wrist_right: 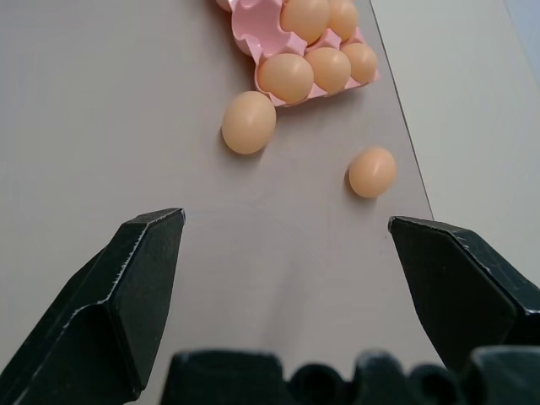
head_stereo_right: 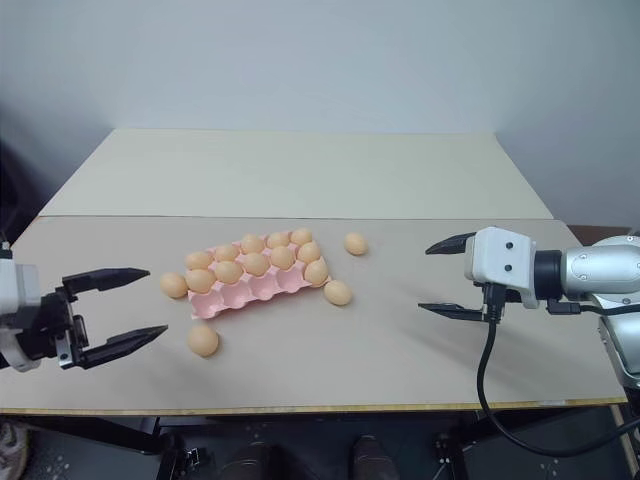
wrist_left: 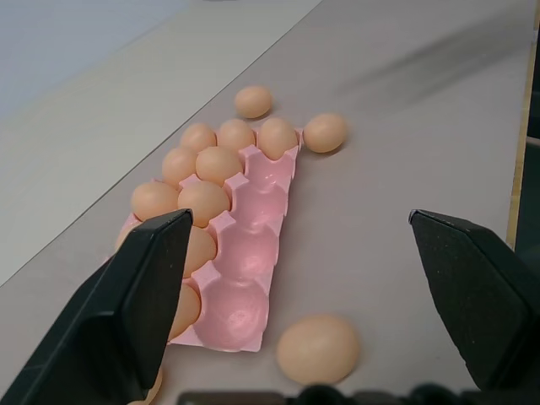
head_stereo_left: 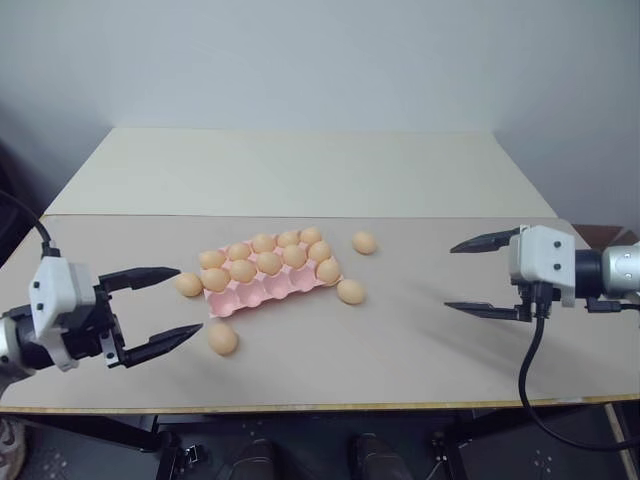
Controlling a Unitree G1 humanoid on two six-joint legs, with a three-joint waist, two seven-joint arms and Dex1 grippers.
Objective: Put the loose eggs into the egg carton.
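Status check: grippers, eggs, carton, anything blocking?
Left gripper open, empty. Right gripper open, empty. Four loose eggs around pink carton; near row mostly empty. Nothing blocking.

Eggs (head_stereo_left: 222,338) — smooth, matt orange-tan shells; carton (head_stereo_left: 262,294) — pink moulded plastic, faint sheen; table (head_stereo_left: 400,340) — matt beige laminate.

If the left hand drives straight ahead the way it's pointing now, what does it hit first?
Probably the loose egg lying on the table just ahead of the open left hand, near the egg carton's empty front row. Depth is hard to judge; it may pass just above the egg.
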